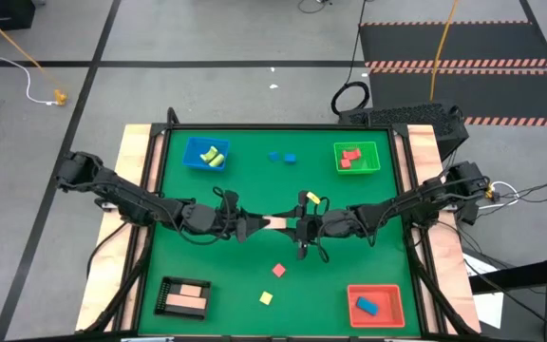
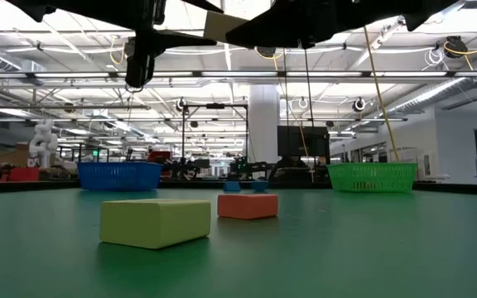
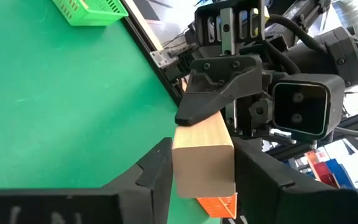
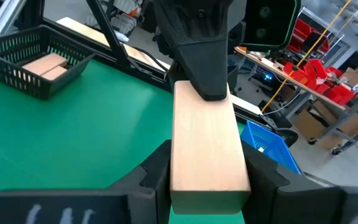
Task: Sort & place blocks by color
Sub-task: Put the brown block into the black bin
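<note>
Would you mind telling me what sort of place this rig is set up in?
Probably a robotics lab in a large industrial hall: the green table stands on bare concrete floor, hazard-striped mats lie nearby, and exposed ceiling pipes run overhead.

I see my left gripper (image 1: 251, 226) and right gripper (image 1: 292, 226) meeting mid-table, both touching one pale bar (image 1: 275, 224) above the green mat (image 1: 349, 275).

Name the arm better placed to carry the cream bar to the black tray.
Left. Both grippers, left and right, grip the cream bar mid-table. The black tray, already holding two cream bars, sits at the near left corner, on the left arm's side.
</note>
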`<state>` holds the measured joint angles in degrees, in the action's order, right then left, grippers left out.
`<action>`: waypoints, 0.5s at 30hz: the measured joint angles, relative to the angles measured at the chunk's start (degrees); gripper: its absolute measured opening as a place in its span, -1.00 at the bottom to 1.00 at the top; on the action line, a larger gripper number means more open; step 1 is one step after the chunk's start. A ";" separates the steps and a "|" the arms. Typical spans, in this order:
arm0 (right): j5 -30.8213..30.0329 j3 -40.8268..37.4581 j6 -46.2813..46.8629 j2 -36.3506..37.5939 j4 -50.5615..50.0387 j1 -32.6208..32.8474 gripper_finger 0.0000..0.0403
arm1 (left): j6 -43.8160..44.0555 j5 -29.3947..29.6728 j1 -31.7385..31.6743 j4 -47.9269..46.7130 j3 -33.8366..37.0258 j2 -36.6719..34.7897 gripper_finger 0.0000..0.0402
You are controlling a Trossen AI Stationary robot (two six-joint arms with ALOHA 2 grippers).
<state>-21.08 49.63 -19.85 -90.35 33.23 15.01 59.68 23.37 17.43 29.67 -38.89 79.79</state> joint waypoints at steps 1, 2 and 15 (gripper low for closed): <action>-0.06 0.00 -0.48 0.00 0.00 -0.02 -0.42 | 0.48 -0.01 0.02 -0.07 0.00 0.00 -0.33; 0.01 0.00 -0.94 0.00 0.00 -0.07 -0.42 | 0.78 0.00 0.02 -0.21 0.00 0.00 -0.33; 0.36 0.15 5.84 0.24 0.83 0.03 -0.10 | 0.42 0.18 0.10 -1.34 0.19 0.13 -0.33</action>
<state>-20.72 49.78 -14.01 -90.11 34.06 15.04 60.10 23.55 17.53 28.33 -38.71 79.92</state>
